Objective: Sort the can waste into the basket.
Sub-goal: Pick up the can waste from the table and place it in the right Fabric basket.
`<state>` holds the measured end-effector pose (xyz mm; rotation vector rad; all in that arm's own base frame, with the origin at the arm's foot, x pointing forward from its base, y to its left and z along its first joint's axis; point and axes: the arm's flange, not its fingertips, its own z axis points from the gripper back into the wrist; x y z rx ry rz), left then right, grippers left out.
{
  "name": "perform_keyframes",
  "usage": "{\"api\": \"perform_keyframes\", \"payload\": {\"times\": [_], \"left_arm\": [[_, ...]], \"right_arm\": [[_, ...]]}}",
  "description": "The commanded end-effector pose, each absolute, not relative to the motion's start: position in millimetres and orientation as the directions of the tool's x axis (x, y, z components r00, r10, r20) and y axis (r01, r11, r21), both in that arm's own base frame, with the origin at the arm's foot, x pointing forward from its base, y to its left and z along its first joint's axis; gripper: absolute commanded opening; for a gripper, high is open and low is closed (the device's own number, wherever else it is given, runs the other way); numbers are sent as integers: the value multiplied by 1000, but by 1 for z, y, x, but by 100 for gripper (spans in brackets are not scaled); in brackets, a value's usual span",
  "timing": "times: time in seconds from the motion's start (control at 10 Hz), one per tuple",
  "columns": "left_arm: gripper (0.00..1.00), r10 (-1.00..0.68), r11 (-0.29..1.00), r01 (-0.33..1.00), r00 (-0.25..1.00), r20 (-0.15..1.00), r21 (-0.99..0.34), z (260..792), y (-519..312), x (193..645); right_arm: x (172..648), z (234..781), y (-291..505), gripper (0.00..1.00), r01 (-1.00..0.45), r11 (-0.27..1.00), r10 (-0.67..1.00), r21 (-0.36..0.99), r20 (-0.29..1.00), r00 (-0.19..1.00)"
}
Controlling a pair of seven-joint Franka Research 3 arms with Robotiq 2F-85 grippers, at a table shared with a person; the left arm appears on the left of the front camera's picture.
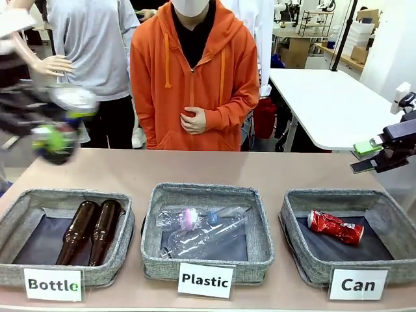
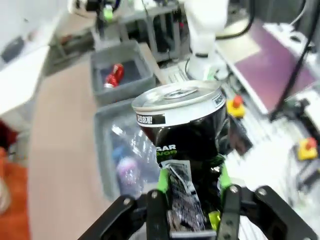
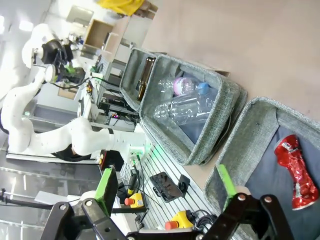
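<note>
— What is hard to make out from where you stand?

— The left end effector (image 1: 57, 140) is a smear of motion in the front view, raised above the tabletop (image 1: 214, 170) at the far left; the object in it reads there only as a pale and green blur. Its wrist view settles the matter: the green pads (image 2: 163, 181) are clamped on the dark can (image 2: 182, 135), silver lid up, its lower half crumpled and partly hidden behind the fingers. Lettering on the can is cut off and unreadable in full.

— And the other arm?

— The right end effector (image 1: 365, 158) hangs at the right edge, its arm cropped by the frame. Its fingers stand wide apart with nothing between them. Just below it sits the basket (image 1: 298, 250) labelled "Can", the red can (image 1: 335, 227) lying crushed on its dark base. In the right wrist view the red can (image 3: 296, 171) shows just beyond the far fingertip.

— The rest of the surface?

— A pale brown tabletop with three grey baskets in a row. Under the left end effector, the "Bottle" basket (image 1: 19, 211) holds two brown bottles (image 1: 91, 231); the middle "Plastic" basket (image 1: 260, 250) holds clear plastic bottles (image 1: 201, 233).

— The room?

— A person in an orange hoodie (image 1: 194, 75) stands across the tabletop, one hand at the waist. Behind, a white table (image 1: 331, 104) and shelving.
</note>
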<state>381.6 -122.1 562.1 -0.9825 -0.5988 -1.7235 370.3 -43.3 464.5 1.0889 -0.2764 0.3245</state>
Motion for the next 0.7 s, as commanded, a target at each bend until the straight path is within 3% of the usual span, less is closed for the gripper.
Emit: {"api": "perform_keyframes", "payload": {"times": [0.0, 0.3, 0.4, 0.6], "left_arm": [[41, -536, -296, 948, -67, 842, -113, 562, -209, 420], [41, -580, -260, 962, -89, 810, -80, 535, -403, 453], [41, -591, -309, 946, -108, 799, -101, 519, -458, 449], [41, -652, -324, 941, -151, 743, -93, 477, -548, 437]], "right_arm": [[370, 464, -43, 100, -389, 425, 121, 817, 375, 919], [287, 503, -86, 100, -344, 638, 174, 689, 307, 936], [264, 502, -111, 100, -322, 718, 160, 618, 303, 939], [217, 498, -168, 100, -236, 740, -16, 630, 367, 930]]}}
